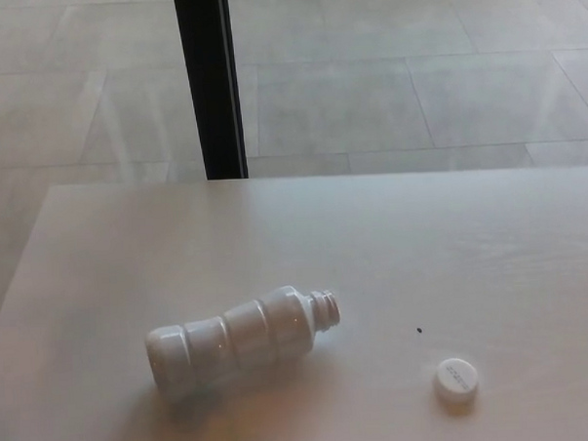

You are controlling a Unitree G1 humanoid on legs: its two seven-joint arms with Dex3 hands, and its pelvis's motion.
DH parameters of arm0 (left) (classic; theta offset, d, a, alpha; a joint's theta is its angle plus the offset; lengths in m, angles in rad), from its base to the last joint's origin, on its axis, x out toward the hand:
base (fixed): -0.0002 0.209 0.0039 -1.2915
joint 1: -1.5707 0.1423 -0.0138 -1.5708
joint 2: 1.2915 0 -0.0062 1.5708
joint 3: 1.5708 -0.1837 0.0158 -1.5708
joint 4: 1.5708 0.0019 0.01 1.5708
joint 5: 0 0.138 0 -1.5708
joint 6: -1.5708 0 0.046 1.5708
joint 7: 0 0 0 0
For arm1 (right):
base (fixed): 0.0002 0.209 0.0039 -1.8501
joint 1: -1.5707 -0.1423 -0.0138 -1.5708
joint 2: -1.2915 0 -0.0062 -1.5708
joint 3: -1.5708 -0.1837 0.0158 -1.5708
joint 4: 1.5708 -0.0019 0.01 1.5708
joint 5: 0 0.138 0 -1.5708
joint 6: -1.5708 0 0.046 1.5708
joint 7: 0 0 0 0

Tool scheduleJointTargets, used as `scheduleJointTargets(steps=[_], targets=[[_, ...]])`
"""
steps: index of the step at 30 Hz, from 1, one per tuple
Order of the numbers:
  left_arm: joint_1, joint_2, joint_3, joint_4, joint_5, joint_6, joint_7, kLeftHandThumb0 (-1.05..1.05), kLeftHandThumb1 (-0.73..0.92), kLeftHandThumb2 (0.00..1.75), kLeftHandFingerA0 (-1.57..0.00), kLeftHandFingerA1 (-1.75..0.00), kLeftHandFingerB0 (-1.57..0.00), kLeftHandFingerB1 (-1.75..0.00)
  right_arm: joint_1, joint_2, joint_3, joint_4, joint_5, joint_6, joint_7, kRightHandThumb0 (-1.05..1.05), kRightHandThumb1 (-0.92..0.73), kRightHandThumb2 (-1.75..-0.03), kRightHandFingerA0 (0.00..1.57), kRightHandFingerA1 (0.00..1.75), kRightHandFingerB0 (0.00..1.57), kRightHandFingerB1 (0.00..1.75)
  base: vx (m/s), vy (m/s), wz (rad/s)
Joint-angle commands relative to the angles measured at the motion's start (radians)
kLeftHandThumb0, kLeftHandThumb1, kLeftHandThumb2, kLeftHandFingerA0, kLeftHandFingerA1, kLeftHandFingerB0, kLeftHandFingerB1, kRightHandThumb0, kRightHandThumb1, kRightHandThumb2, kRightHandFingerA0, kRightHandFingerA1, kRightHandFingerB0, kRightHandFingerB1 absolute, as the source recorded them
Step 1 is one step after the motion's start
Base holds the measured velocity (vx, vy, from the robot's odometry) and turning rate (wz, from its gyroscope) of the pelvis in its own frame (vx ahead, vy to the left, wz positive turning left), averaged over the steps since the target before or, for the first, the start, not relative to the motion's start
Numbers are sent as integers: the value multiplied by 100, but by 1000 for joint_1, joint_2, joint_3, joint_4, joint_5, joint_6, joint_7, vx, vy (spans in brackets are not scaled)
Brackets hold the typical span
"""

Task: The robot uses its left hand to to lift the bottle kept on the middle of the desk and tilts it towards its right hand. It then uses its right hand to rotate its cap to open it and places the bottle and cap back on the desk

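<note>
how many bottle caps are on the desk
1. The cap lies loose on the desk, near the front edge, to the picture's right of the open bottle lying on its side.

Not in view, left hand and right hand alike, so no colour, shape, cable or marking to tell.

- Soft, even daylight; the scene is bright but slightly washed out.
- The bottle (pixel 239 338) and cap (pixel 456 380) cast faint shadows on the desk (pixel 373 237).
- Overall focus is slightly soft, with low contrast.
</note>
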Motion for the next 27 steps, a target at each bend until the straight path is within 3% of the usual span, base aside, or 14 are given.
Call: scheduleJointTargets(steps=[1,4,5,6,7,9,12,16,17,18,20,25,26,27], targets=[[297,175,968,816,-805,-310,264,-105,76,118,-3,-114,0,-109,176,-26,-861,565,821,213,-152,-97,-57,-90,0,24,7,30,0,0,0],[344,119,1013,803,-827,-297,242,-105,75,122,-8,-116,0,-108,153,-15,-846,627,802,216,-171,-77,-64,-69,0,0,4,37,0,0,0],[349,102,1018,794,-828,-284,231,-105,92,83,0,-157,0,-142,147,-15,-846,639,802,235,-164,-98,-57,-88,0,15,9,32,0,0,0],[361,87,1025,784,-826,-259,213,-105,92,85,0,-108,0,-97,141,7,-834,644,789,247,-168,-96,-56,-88,0,16,10,39,0,0,0],[370,74,1012,779,-806,-257,196,-105,72,142,-21,-110,-12,-104,142,37,-822,627,780,268,-147,-97,-60,-92,0,24,8,26,0,0,0],[388,48,963,746,-725,-214,218,-105,92,158,-14,-108,-1,-100,141,91,-809,596,769,308,-126,-99,-63,-97,0,26,10,17,0,0,0],[380,46,924,769,-634,-206,368,-77,92,150,-33,-104,-26,-99,136,135,-814,595,764,350,-118,-79,-74,-62,0,9,0,31,0,0,0],[439,-44,682,817,-401,-305,316,-77,92,146,-26,-96,-14,-89,128,222,-827,627,762,407,-127,-83,-62,-100,0,34,0,27,0,0,0],[477,-96,596,822,-327,-377,272,-85,92,79,0,-143,0,-108,130,262,-840,607,773,443,-143,-84,-60,-97,0,34,0,35,0,0,0],[491,-98,582,831,-321,-366,241,-79,92,70,0,-127,0,-101,141,277,-822,595,750,456,-148,-75,-57,-98,0,42,0,34,0,0,0],[579,-85,361,842,-144,-410,126,-84,60,103,-24,-89,-21,-81,182,329,-756,529,666,506,-149,-39,-51,-106,4,57,0,54,0,0,0],[570,-96,330,876,-169,-564,119,-88,57,103,-36,-100,-44,-94,173,371,-700,586,614,428,-58,-39,-44,-102,4,56,0,52,0,0,0],[573,-89,306,883,-156,-570,116,-86,89,59,-28,-131,-38,-123,178,374,-683,592,600,414,-36,-76,-47,-87,0,54,5,46,0,0,0],[571,-90,302,883,-161,-568,117,-83,88,57,-21,-130,-30,-120,184,377,-665,598,584,396,-16,-39,-43,-101,5,56,0,51,0,0,0]])
